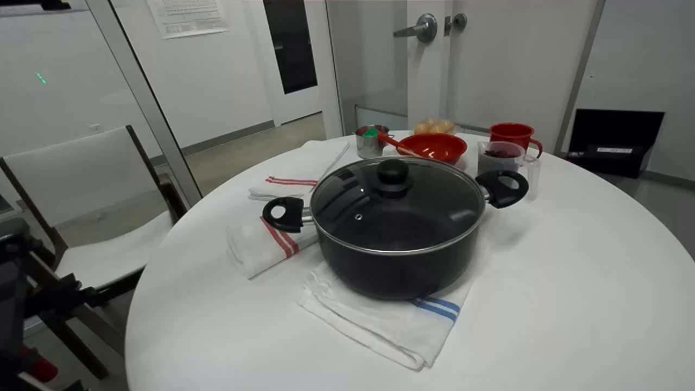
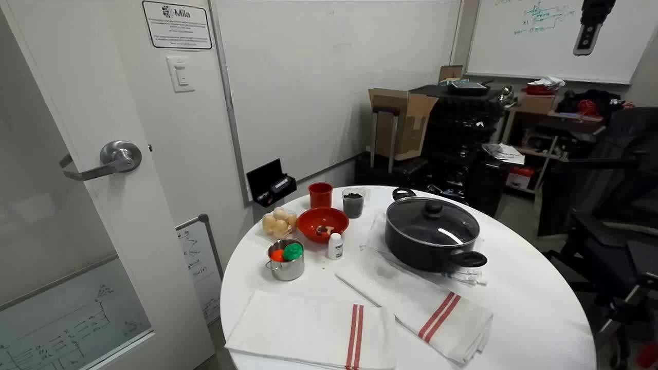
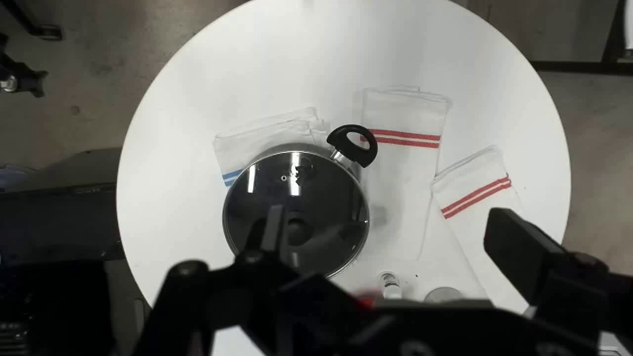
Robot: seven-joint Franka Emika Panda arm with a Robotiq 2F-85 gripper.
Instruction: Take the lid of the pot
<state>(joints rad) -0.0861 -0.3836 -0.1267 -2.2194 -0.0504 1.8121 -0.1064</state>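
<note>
The lid (image 1: 402, 214) sits level on the pot (image 1: 399, 277) in both exterior views, its black knob (image 1: 392, 170) at the centre and light glinting on its dark glass. The pot's two handles (image 1: 291, 215) point to opposite sides, and a folded blue-striped cloth (image 1: 374, 336) reaches out from under it. In the wrist view the pincer (image 3: 385, 222) is spread wide, its fingers (image 3: 273, 230) far from each other; it hangs over the desk (image 3: 178, 143), apart from lid and pot, though one finger passes in front of the glass as that camera sees it. Beside the pot lies a folded red-striped cloth (image 2: 434, 313), and next to that another red-striped cloth (image 2: 303, 326); whether the two touch I cannot tell. Near them stand a red bowl (image 2: 310, 221), a white bottle (image 2: 335, 247) just beside it, a steel cup (image 2: 289, 270) holding a green thing (image 2: 293, 252) and an orange thing (image 2: 276, 255), a clear box (image 2: 280, 226) with pale round contents, a red mug (image 2: 320, 196), and a clear cup (image 2: 353, 208) of dark bits. Beyond the desk, in an exterior view, is a chair (image 1: 117, 247); a carton (image 2: 411, 133) shows in an exterior view too.
</note>
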